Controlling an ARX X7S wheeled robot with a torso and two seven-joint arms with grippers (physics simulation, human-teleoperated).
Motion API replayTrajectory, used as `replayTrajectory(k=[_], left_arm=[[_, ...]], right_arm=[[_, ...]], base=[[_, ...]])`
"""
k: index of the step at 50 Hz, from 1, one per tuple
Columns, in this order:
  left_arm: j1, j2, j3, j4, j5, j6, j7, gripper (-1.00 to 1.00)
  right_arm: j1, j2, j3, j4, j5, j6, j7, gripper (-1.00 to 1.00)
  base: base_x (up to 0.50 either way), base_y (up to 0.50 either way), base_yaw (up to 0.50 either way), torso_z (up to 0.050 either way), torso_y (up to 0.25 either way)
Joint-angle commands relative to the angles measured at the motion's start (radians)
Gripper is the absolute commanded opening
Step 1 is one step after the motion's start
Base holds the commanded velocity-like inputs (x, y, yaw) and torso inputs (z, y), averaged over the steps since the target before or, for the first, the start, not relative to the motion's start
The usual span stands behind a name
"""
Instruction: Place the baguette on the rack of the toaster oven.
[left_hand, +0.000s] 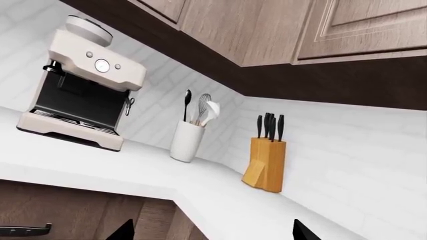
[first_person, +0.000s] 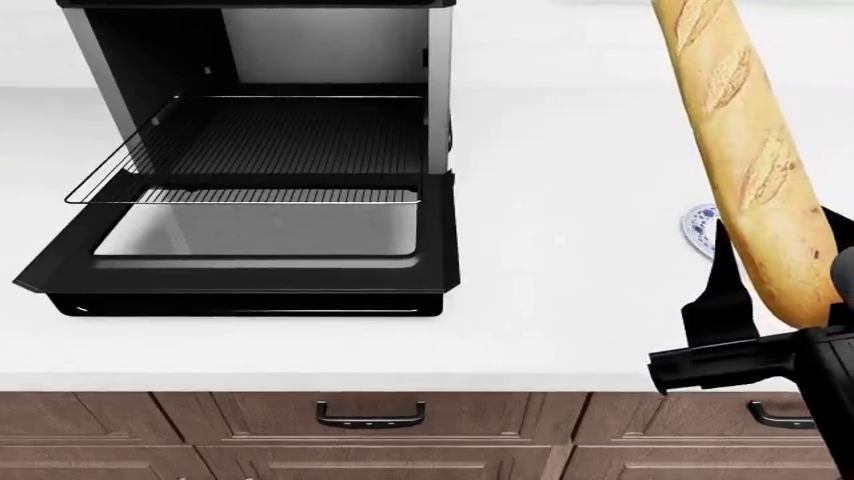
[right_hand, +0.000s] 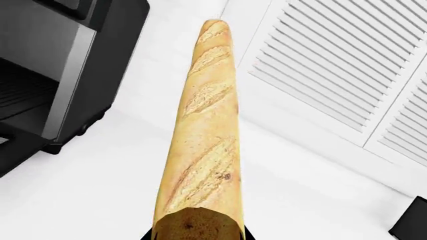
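Observation:
The toaster oven (first_person: 437, 70) stands at the left of the head view with its black glass door (first_person: 441, 262) dropped flat. Its wire rack (first_person: 267, 150) is drawn partway out over the door and holds nothing. The long golden baguette (first_person: 747, 160) rises steeply at the far right, clear of the counter and to the right of the oven. My right gripper (first_person: 781, 285) is shut on its lower end. From the right wrist, the baguette (right_hand: 203, 130) runs away from the gripper (right_hand: 193, 236), with the oven (right_hand: 80, 65) beside it. My left gripper (left_hand: 213, 234) is open with nothing between its fingers, facing another stretch of counter.
A small blue-and-white dish (first_person: 698, 228) lies on the white counter (first_person: 574, 300) behind the baguette. Drawer handles (first_person: 370, 414) run below the counter edge. The left wrist view shows a coffee machine (left_hand: 83, 85), a utensil crock (left_hand: 187, 140) and a knife block (left_hand: 265, 162). White louvred shutters (right_hand: 347, 65) stand beyond the baguette.

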Motion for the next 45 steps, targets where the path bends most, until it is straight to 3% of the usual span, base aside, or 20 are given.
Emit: replayTrajectory(k=[1,9,18,45], left_arm=[[0.002,0.002,-0.001,0.001,-0.004,0.003,0.002,1.0],[0.001,0.0,0.0,-0.001,-0.004,0.001,0.001,1.0],[-0.002,-0.001,0.007,0.003,0.003,-0.003,0.0,1.0],[-0.001,-0.001,0.005,0.003,0.001,-0.002,0.0,1.0]], right_arm=[[-0.013,-0.073,0.092,-0.001,0.07,0.08,0.054,-1.0],[-0.007,-0.126,0.079,0.001,0.075,0.107,0.059,-1.0],[-0.165,-0.175,0.366,-0.004,0.196,0.233,0.088,-1.0],[-0.164,-0.314,0.298,-0.005,0.172,0.302,0.088,-1.0]], base=[[0.0,0.0,0.0,0.0,0.0],[0.0,0.0,0.0,0.0,0.0],[0.0,0.0,0.0,0.0,0.0],[0.0,0.0,0.0,0.0,0.0]])
